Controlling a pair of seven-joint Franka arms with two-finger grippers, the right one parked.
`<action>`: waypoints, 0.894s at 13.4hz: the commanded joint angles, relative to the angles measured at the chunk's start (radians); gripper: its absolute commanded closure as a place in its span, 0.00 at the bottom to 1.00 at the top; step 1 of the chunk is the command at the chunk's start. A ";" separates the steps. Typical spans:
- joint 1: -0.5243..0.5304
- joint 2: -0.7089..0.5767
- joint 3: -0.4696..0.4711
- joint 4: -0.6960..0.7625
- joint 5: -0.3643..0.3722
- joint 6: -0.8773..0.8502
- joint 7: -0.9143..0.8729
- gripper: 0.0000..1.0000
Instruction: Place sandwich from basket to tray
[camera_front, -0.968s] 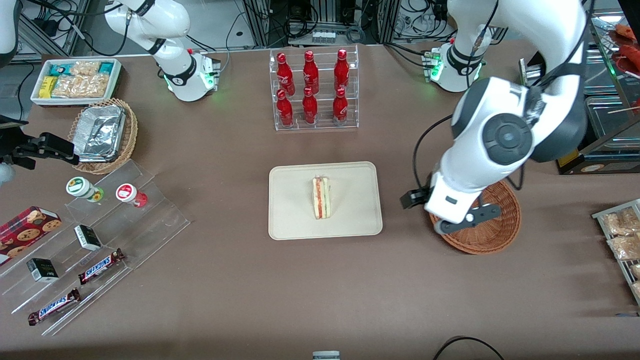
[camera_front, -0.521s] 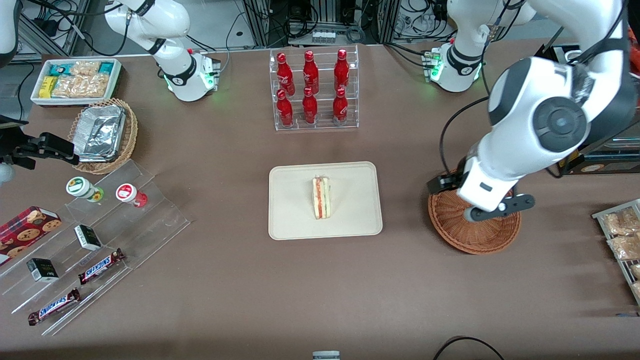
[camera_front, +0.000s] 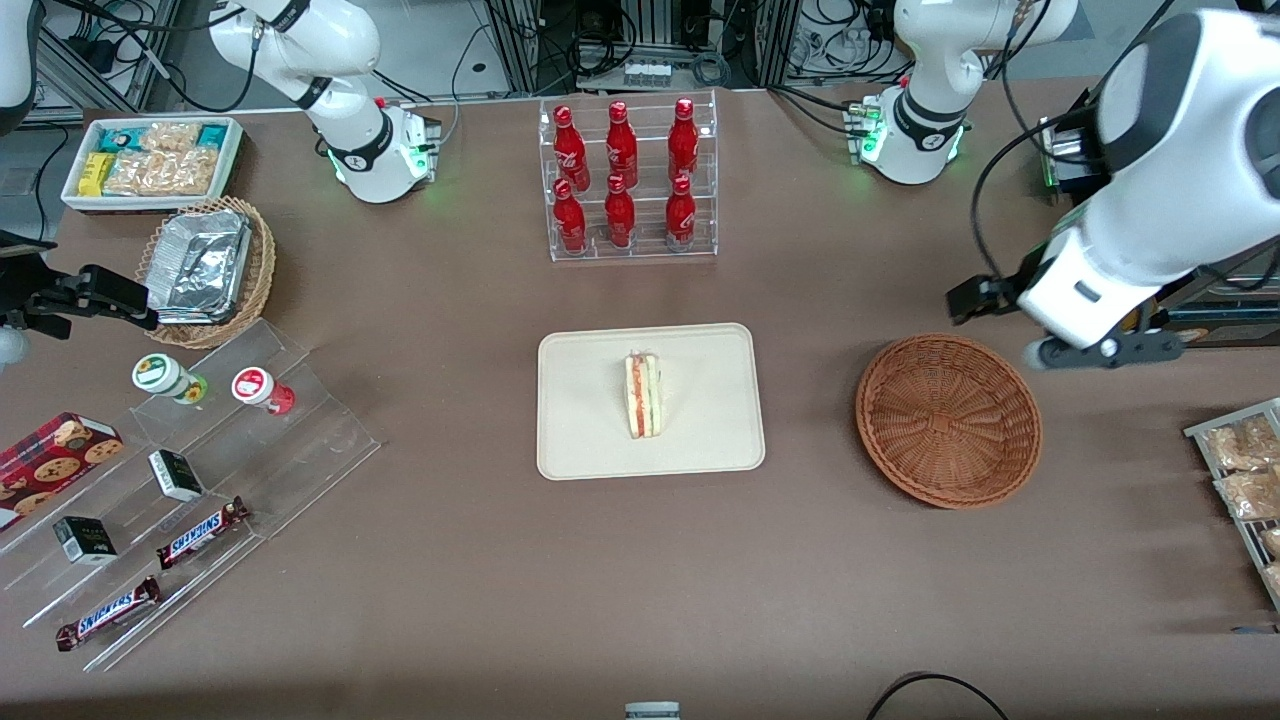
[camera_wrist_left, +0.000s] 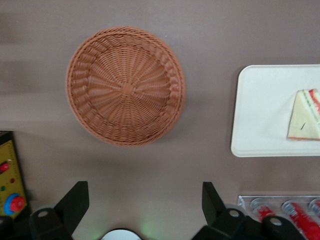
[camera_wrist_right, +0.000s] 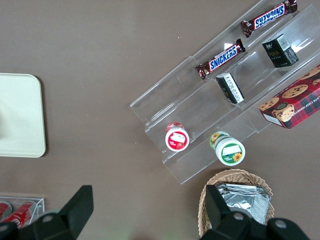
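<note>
The sandwich (camera_front: 643, 394) lies on the cream tray (camera_front: 580, 440) near its middle, filling edge up. The reddish-brown basket (camera_front: 948, 420) stands empty beside the tray, toward the working arm's end. My left gripper (camera_front: 1095, 350) hangs high above the table, farther from the front camera than the basket and a little more toward the working arm's end. In the left wrist view the gripper (camera_wrist_left: 142, 200) is open and empty, with the basket (camera_wrist_left: 126, 86), the tray (camera_wrist_left: 260, 110) and the sandwich (camera_wrist_left: 305, 116) all in sight below.
A clear rack of red bottles (camera_front: 627, 180) stands farther from the front camera than the tray. A stepped acrylic stand with snacks (camera_front: 190, 470), a tan basket of foil trays (camera_front: 205, 268) and a white bin (camera_front: 150, 160) lie toward the parked arm's end. Snack packets (camera_front: 1245, 480) lie at the working arm's end.
My left gripper has risen from over the basket and swung away from the front camera toward the working arm's end. The basket is now uncovered. The sandwich has stayed on the tray.
</note>
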 joint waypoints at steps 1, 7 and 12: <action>0.067 -0.126 -0.016 -0.119 -0.007 -0.003 0.111 0.00; 0.097 -0.216 -0.014 -0.149 0.001 -0.110 0.128 0.00; 0.097 -0.220 0.010 -0.115 -0.002 -0.123 0.133 0.00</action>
